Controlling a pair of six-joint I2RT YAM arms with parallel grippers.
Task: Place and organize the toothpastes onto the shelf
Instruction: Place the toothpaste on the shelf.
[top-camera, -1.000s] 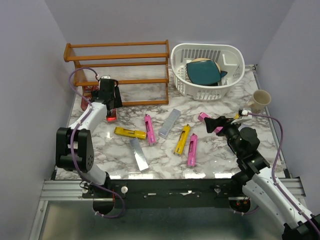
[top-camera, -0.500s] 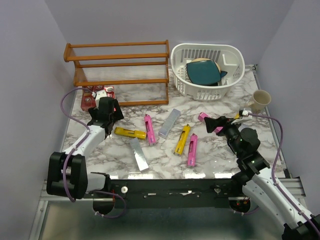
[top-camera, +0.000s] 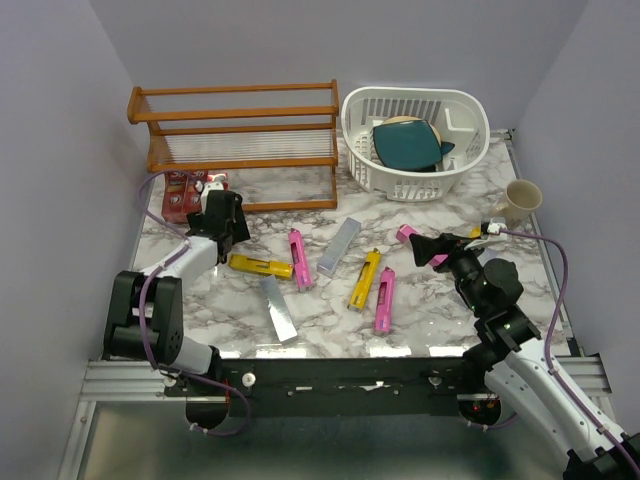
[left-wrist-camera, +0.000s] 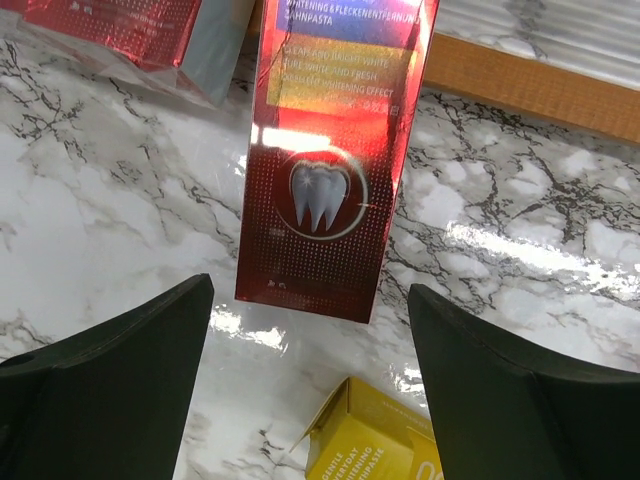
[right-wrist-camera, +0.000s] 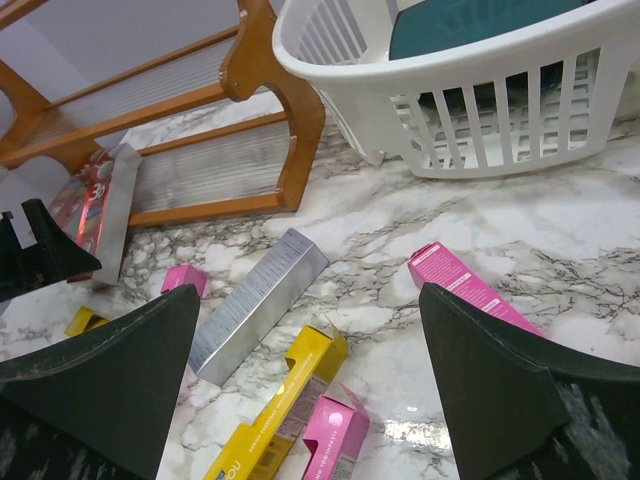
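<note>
Left gripper (top-camera: 222, 216) jaws wide, nothing held; a glossy red foil carton (left-wrist-camera: 330, 200) with a tooth graphic stands upright on the tabletop (top-camera: 450, 205) just ahead of the black fingers (left-wrist-camera: 110, 380), not touching them. Yellow carton (top-camera: 258, 265) has its open-flap end right under that gripper. Two more red cartons (top-camera: 180, 195) sit at the left edge by the shelf's lower left end. Shelf (top-camera: 240, 118) is in the far-left corner: orange-brown wood rails, lower tier of clear ribbed slats; can't see any carton on it. Rest of the toothpastes are scattered mid-tabletop, all long flat boxes: pink (top-camera: 299, 258), matte silver (top-camera: 340, 246), second yellow (top-camera: 364, 278), pink (top-camera: 383, 300), silver (top-camera: 278, 308) towards the near edge. Right gripper (top-camera: 425, 246) is spread wide and empty, near the right edge, with a pink carton (right-wrist-camera: 470, 290) beside it. Surface is glossy white-grey marble print. White slotted plastic basket (top-camera: 415, 175) is at the far edge.
</note>
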